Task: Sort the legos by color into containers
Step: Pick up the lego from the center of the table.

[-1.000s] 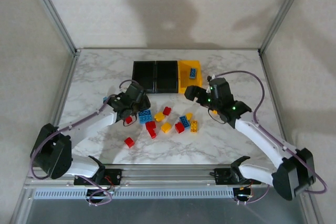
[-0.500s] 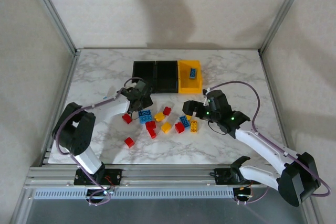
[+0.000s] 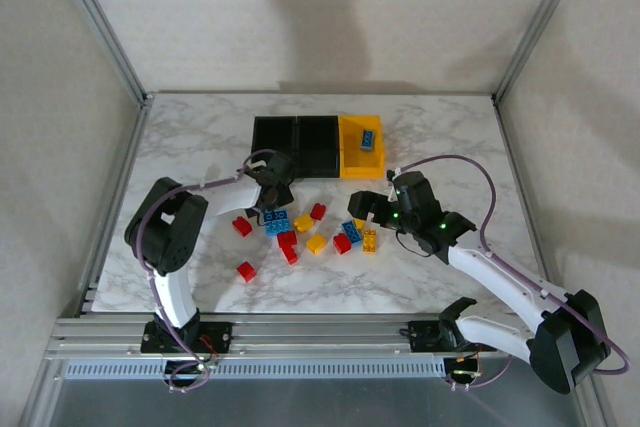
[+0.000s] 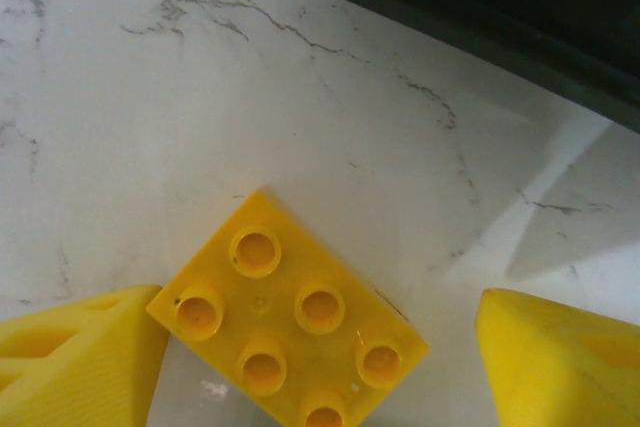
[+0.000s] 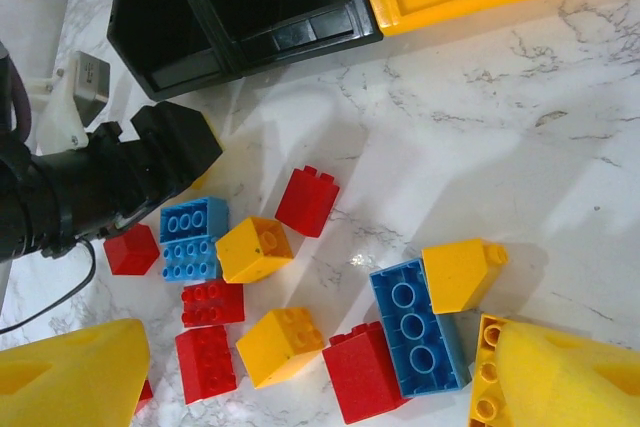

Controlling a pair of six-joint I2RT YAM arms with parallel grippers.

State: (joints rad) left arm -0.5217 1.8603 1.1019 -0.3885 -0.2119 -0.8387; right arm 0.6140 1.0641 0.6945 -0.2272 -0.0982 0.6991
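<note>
Three joined containers stand at the back: two black bins (image 3: 256, 142) (image 3: 318, 173) and a yellow-orange bin (image 3: 346, 161) with a blue lego (image 3: 368, 138) inside. Red, yellow and blue legos lie loose mid-table, among them a red one (image 5: 308, 200), a yellow one (image 5: 254, 248) and a long blue one (image 5: 415, 327). My left gripper (image 3: 272, 187) (image 4: 320, 367) is open, low over a flat yellow lego (image 4: 290, 332) lying studs-up between its fingers, just in front of the black bins. My right gripper (image 3: 365, 205) (image 5: 320, 387) hangs open above the right side of the pile, holding nothing.
A lone red lego (image 3: 246, 270) lies nearer the front left, another red one (image 3: 241, 225) left of the pile. The left gripper's black body (image 5: 150, 162) sits close to the left black bin's front wall (image 5: 175, 72). Metal frame posts rise at the table's back corners.
My left gripper has come down low over the table. My right gripper came down from beside the yellow-orange bin to over the pile, then held still.
</note>
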